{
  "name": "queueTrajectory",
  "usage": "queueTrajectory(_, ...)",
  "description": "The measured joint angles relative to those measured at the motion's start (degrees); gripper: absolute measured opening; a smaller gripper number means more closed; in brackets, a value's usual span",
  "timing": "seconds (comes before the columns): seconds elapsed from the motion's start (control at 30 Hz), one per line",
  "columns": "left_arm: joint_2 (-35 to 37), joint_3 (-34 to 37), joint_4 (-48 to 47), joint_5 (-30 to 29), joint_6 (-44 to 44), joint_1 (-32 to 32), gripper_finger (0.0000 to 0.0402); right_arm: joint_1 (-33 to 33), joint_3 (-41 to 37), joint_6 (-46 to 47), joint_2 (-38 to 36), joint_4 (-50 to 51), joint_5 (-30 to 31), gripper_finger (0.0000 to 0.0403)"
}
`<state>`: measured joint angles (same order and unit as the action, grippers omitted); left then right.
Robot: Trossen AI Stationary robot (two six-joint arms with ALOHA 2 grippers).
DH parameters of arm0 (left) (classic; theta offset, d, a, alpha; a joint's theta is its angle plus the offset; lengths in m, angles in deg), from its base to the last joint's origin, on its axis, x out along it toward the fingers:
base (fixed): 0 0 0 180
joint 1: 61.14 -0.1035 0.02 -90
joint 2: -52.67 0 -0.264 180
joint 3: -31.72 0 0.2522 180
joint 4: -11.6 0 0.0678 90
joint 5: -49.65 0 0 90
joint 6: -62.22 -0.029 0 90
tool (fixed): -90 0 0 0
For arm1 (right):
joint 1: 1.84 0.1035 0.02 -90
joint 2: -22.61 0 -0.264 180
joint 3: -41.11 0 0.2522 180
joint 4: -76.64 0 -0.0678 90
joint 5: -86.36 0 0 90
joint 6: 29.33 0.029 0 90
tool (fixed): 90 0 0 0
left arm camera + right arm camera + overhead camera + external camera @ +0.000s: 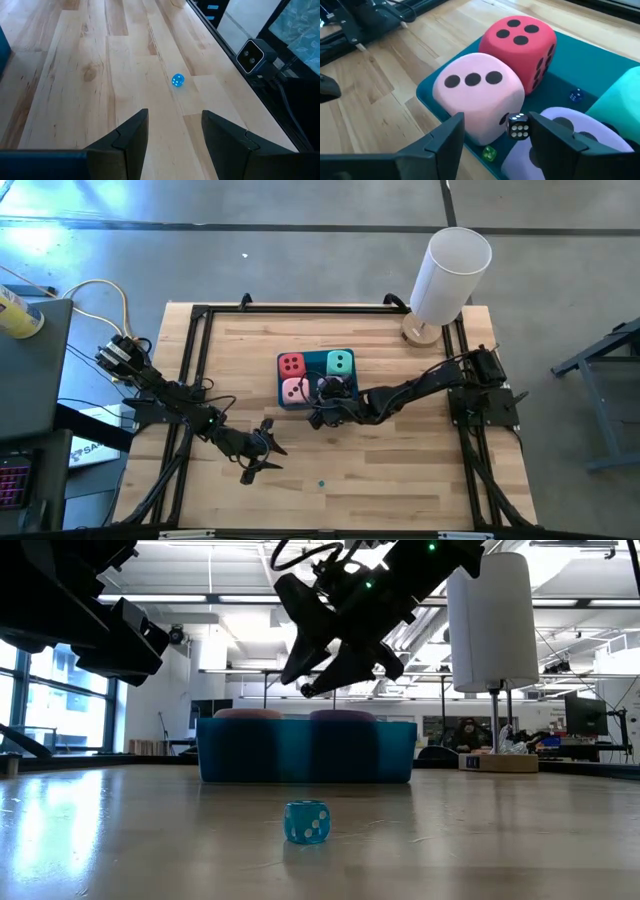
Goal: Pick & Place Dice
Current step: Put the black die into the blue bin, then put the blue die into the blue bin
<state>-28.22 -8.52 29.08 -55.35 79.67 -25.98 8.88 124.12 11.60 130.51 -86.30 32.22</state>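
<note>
A blue tray (283, 398) (305, 750) on the table's middle holds the dice: red (520, 42), pink (480, 97), teal (622, 92) and purple (570, 142), all resting on its floor. My right gripper (502, 137) (322, 408) hovers open over the tray's near side, between the pink and purple dice. A tiny black die (518, 125) sits in the gap between its fingers, touching the right one. My left gripper (175, 135) (262, 455) stands open above bare table to the near left of the tray.
A tiny blue die (322, 483) (307, 822) (178, 80) lies on the wood near the table's front edge. Tiny green (489, 152) and blue (576, 95) dice lie in the tray. A white cylinder (450, 270) stands at the far right corner. Black rails (195, 360) frame the table.
</note>
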Motion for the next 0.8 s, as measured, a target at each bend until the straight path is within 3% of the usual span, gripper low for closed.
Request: queueTrajectory(0.8, 0.0, 0.0, 0.0, 0.0, 0.2, 0.0, 0.0179, -2.2, 0.1, -0.3, 2.3, -0.4, -4.3, 0.0223)
